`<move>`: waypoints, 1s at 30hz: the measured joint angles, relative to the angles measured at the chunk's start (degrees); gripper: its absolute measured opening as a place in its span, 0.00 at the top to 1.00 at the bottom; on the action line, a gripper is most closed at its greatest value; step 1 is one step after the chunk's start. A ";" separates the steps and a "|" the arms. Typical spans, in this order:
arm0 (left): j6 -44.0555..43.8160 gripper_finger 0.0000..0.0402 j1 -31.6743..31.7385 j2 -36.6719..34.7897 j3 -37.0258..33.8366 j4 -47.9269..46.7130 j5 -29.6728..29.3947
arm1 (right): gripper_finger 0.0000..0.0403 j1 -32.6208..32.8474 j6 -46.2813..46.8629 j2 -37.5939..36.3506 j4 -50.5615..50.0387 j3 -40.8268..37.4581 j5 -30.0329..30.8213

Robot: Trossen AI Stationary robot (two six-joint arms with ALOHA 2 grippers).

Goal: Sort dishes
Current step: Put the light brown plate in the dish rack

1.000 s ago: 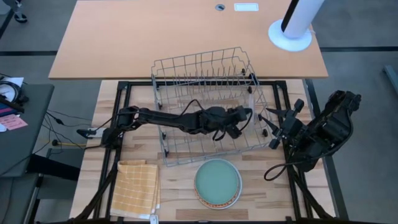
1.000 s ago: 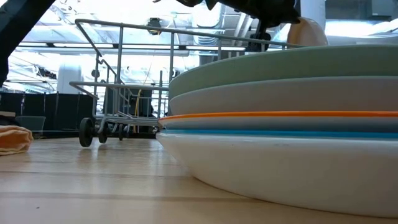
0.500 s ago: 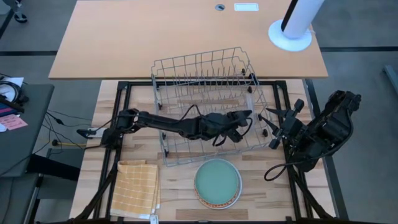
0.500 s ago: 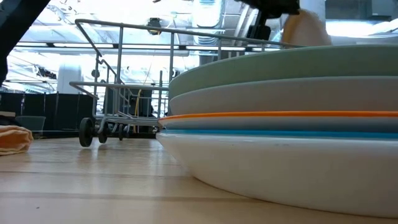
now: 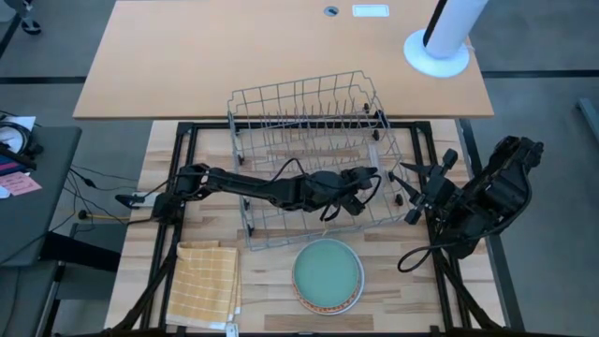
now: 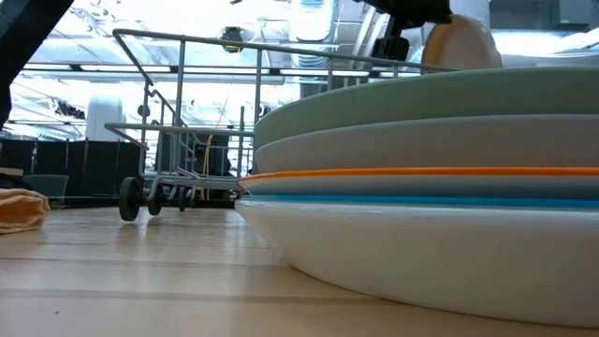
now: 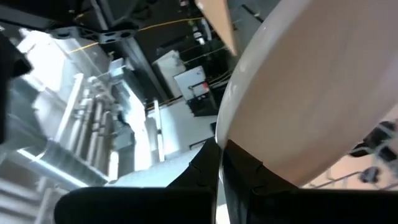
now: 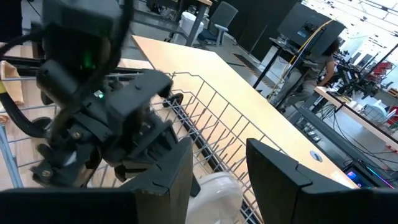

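Since a second ago my left gripper (image 5: pixel 367 180) has drawn back a little over the grey wire rack (image 5: pixel 281 103) and tilted the round beige-grey plate (image 7: pixel 311 93) it clamps by the rim; I judge this dish is being lined up for a slot. It looks smooth, glossy and plain. Remaining round plates sit stacked (image 6: pixel 421 197) on the wooden table (image 5: pixel 159 168) just in front of the rack, pale teal-green plate (image 5: pixel 327 270) on top. My right gripper (image 5: pixel 409 192) waits beside the rack, fingers apart.
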 joint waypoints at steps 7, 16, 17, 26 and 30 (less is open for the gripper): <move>-6.00 1.00 1.33 0.03 0.00 -5.52 0.61 | 0.62 0.00 0.01 0.00 0.00 0.00 0.00; -11.94 0.92 2.16 0.02 0.00 -8.20 9.01 | 0.62 0.00 0.01 0.00 0.00 -0.01 0.02; -12.35 0.91 2.16 0.06 -0.01 -8.97 9.26 | 0.62 0.00 0.00 0.00 0.00 -0.01 0.01; -16.12 0.91 3.15 0.07 -0.02 -11.41 9.33 | 0.62 0.00 -0.05 0.00 -0.01 -0.01 0.02; -16.44 0.92 3.80 0.07 -0.02 -12.54 9.27 | 0.62 0.00 -0.05 0.00 -0.02 -0.01 0.02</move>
